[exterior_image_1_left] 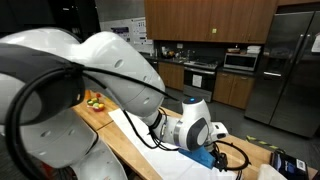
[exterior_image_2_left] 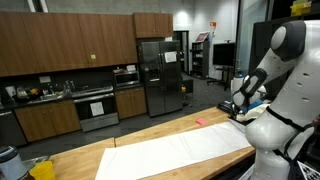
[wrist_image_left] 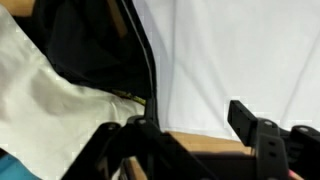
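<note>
- The gripper (wrist_image_left: 185, 142) has its jaws apart with nothing between them. Its 2 black fingers (wrist_image_left: 247, 122) frame the bottom of the wrist view.
- Under the gap lie a strip of the wooden table (wrist_image_left: 205, 146) and the edge of the white cloth (wrist_image_left: 230, 50). In an exterior view the cloth (exterior_image_2_left: 185, 148) lies flat along much of the table top.
- A black edge (wrist_image_left: 148, 65) runs just beside 1 finger. I cannot tell what the dark mass behind it is.
- Working at the cloth's edge well probably calls for a straight descent, with the jaws wide until both fingers straddle the hem. The black edge should be kept out of the gap.
- The arm (exterior_image_2_left: 283, 50) stands at the table's end, elbow high and forearm folded down.
- The wrist (exterior_image_1_left: 195, 128) hangs low over the table, with a blue thing (exterior_image_1_left: 205, 156) just below it.
</note>
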